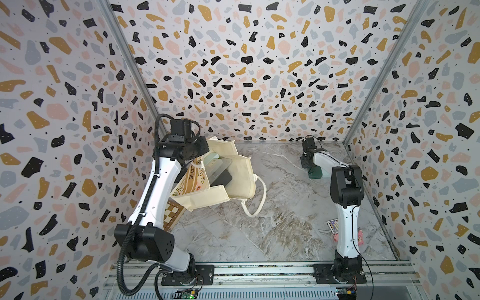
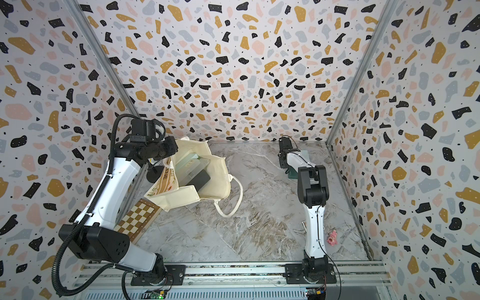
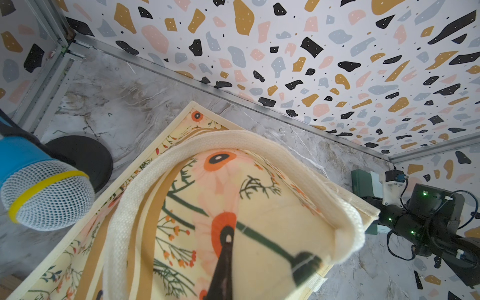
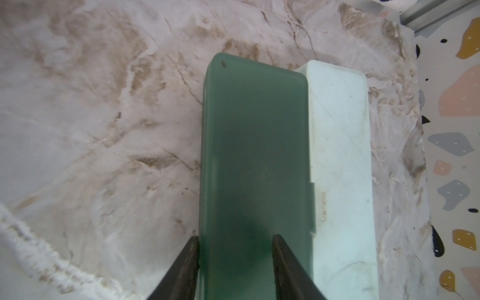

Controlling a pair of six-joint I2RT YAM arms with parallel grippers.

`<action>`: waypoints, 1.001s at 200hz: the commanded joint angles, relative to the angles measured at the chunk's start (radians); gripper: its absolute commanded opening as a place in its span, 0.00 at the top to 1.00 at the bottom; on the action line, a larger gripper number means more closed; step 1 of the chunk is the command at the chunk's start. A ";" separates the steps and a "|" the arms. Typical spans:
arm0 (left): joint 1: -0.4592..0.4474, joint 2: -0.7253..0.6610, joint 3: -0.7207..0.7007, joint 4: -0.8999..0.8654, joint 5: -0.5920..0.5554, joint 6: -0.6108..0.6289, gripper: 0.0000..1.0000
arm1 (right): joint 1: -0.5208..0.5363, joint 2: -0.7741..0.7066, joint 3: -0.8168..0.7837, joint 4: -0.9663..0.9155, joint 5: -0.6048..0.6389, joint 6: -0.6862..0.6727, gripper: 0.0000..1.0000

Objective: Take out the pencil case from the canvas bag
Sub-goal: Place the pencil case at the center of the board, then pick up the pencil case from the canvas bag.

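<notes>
Green and mint plastic pencil case (image 4: 254,155) is out of the canvas bag (image 1: 241,179), at the far right corner of the marble bench (image 1: 272,220). In both top views the case (image 2: 293,174) sits well apart from the bag, right under the right arm's wrist. Right jaws are open just over the case: in the right wrist view two black fingers (image 4: 187,259) straddle the near end of the dark green part. One finger is on its outer edge, the other over its face. The mint part lies just beside the green, touching it. The case rests on the bench.

Left jaws are clenched on the canvas bag at the far left side of the bench. In the left wrist view the floral side (image 3: 259,207) is bunched up at a dark finger (image 3: 226,265), with a cream loop handle (image 3: 181,145) draped over it. The bag's mouth gapes toward the camera in both top views. Inside it are pale flat boxes (image 1: 215,163) and a black slab (image 1: 222,179). The second handle (image 1: 255,205) trails on the bench.

Also on the bench:
- a chessboard (image 2: 136,219) near the left arm, just beside the bag
- a blue microphone (image 3: 46,192) with a mesh head
- a pink toy (image 2: 332,237) and a card pack (image 1: 333,225), both by the right arm
</notes>
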 commanded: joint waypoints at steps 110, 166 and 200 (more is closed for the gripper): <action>-0.020 0.058 -0.015 0.232 0.496 0.035 1.00 | 0.066 -0.667 -0.470 0.265 -0.438 0.206 0.52; -0.101 0.075 0.009 0.200 0.526 0.117 1.00 | 0.303 -0.941 -0.694 0.329 -0.455 0.163 0.51; -0.144 0.081 0.018 0.186 0.549 0.149 1.00 | 0.479 -1.078 -0.829 0.401 -0.490 0.114 0.54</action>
